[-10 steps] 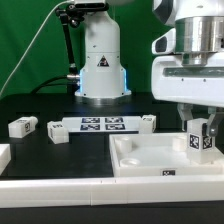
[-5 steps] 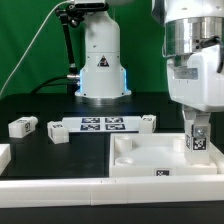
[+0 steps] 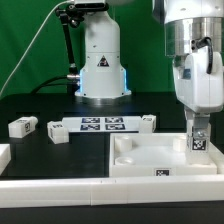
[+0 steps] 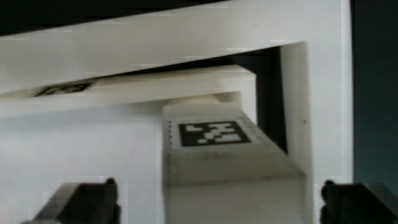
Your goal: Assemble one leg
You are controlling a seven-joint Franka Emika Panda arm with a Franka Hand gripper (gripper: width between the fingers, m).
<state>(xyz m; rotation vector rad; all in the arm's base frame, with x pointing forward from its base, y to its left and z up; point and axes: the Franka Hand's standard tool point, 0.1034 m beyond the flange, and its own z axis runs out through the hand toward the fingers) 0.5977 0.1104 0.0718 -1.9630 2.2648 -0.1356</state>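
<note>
- Gripper (image 3: pixel 198 128) sits at the exterior view's right, over the near right corner of the white panel (image 3: pixel 140 158), fingers pointing down.
- Leg (image 3: pixel 198 142) stands upright between the fingers, tag facing the camera, lower end at or just above the panel's corner. Can't tell from either view whether it is seated or only touching.
- Wrist view: leg (image 4: pixel 222 150) runs down the middle, both fingertips (image 4: pixel 80 200) flank it with light gaps either side, so the grip there reads loose or spread. Exterior view looks closer to a pinch. Net: the gripper is opening to release the leg, not clamped on it.
- Handling, as a judgement: small rigid plastic block, light, won't deform. Smooth faces, so likely to slip or twist under a weak pinch.
- Best hold: the two flat side faces, upper half, tag face left clear and the lower end free to enter the panel corner.
- Risk: a slightly tilted leg may jam on the raised rim.
- Other loose blocks (image 3: pixel 22 127) and the marker board (image 3: pixel 103 124) lie on the black tabletop (image 3: pixel 80 150) from the far left to the back middle, well apart.
</note>
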